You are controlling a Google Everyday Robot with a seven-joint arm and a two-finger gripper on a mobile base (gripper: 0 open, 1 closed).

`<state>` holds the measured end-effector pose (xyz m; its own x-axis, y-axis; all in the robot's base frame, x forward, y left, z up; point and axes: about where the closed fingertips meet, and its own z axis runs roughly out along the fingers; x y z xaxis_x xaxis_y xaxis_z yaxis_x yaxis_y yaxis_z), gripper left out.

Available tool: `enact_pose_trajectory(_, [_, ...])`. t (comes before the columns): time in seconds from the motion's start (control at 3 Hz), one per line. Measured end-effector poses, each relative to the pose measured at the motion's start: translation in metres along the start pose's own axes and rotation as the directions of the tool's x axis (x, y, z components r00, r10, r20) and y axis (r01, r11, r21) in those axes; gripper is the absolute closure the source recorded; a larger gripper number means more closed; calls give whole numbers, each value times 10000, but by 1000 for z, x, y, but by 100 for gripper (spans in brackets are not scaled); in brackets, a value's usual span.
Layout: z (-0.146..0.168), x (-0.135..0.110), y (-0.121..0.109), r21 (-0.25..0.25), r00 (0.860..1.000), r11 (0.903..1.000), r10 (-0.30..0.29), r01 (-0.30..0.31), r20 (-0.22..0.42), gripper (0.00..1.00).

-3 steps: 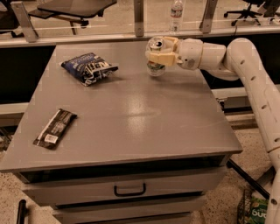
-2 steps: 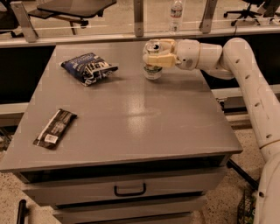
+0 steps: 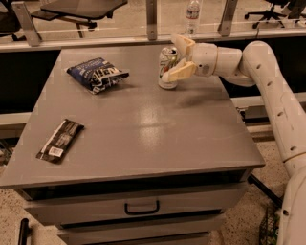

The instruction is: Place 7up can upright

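The 7up can stands upright on the grey table, near the far edge, right of centre. Its body is pale silver with green and reddish markings and a shiny top. My gripper comes in from the right on the white arm. Its cream fingers are spread apart on either side of the can's right flank, one behind it and one in front. The can rests on the tabletop under its own weight.
A blue chip bag lies at the far left of the table. A dark snack bar wrapper lies near the front left edge. A clear water bottle stands behind the table. A drawer handle is below the front edge.
The gripper has stayed in place at the can. Its fingers have spread apart, letting go of the can.
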<state>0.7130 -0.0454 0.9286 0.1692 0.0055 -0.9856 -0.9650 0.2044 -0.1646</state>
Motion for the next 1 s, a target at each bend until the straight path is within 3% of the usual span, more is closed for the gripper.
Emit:
enact_pose_trajectory(0.33, [-6,-4,0,120,9999,9999,-96,97,-82,0])
enact_pose_trajectory(0.67, [-31,-17,-1,740,9984,9960,-473,496,-318,0])
enact_pose_trajectory(1.0, [-63,-37,1,1512,9943,9830,-988,1037,-394,0])
